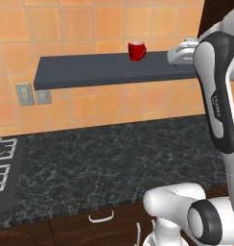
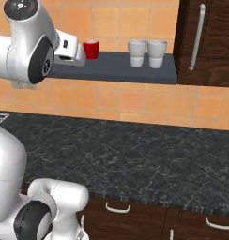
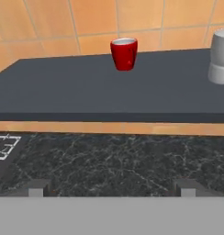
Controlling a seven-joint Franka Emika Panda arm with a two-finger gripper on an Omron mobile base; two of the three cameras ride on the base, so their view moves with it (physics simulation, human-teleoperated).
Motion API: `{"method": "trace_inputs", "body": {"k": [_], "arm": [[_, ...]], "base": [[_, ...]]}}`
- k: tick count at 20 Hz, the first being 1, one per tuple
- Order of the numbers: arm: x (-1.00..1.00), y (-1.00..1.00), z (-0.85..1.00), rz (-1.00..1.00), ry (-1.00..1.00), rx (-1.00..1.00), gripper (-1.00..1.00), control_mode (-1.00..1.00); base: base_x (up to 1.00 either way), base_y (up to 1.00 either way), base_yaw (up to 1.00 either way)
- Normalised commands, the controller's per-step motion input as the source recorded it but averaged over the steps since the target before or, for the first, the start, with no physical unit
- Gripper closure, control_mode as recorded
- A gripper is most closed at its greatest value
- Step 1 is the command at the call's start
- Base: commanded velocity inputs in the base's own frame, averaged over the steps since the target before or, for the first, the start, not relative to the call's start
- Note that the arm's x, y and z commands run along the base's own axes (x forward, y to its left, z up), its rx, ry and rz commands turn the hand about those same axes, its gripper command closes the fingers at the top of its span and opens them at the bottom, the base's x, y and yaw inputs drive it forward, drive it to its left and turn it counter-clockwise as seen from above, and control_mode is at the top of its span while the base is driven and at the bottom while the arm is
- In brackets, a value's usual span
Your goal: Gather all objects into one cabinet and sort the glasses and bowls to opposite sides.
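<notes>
**Barely started: cups on the shelf, cabinet door shut**

Going left to right along the grey wall shelf (image 2: 135, 70): the red cup (image 2: 91, 49) sits toward the back edge near the middle, then two pale grey cups (image 2: 136, 53) and (image 2: 156, 54) stand side by side closer to the right end. Just past that end is the dark cabinet (image 2: 215, 42), door closed as far as I can see.

The end effector (image 3: 111, 190) hangs in front of the shelf, facing the red cup but well short of it, jaws spread wide with nothing between them. The black tabletop (image 1: 114, 158) lies below.

So I'd say nothing's gathered yet. Opening the cabinet, moving everything and sorting are all left.
</notes>
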Motion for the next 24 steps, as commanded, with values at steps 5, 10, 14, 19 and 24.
{"method": "trace_inputs", "body": {"k": [5, 10, 14, 19, 24], "arm": [[0.07, 0.00, -0.15, 0.02, -0.22, 0.00, -1.00, -1.00], [0.32, 0.00, 0.18, 0.00, 0.07, 0.01, -1.00, -1.00], [0.59, 0.00, 0.13, 0.00, 0.06, 0.01, -1.00, -1.00], [0.71, 0.00, 0.03, 0.00, 0.01, 0.01, -1.00, -1.00], [0.61, 0.00, 0.00, 0.00, 0.00, 0.00, -1.00, -1.00]], "base": [[0.00, 0.00, 0.00], [0.00, 0.00, 0.00], [0.00, 0.00, 0.00], [0.00, 0.00, 0.00], [0.00, 0.00, 0.00]]}}
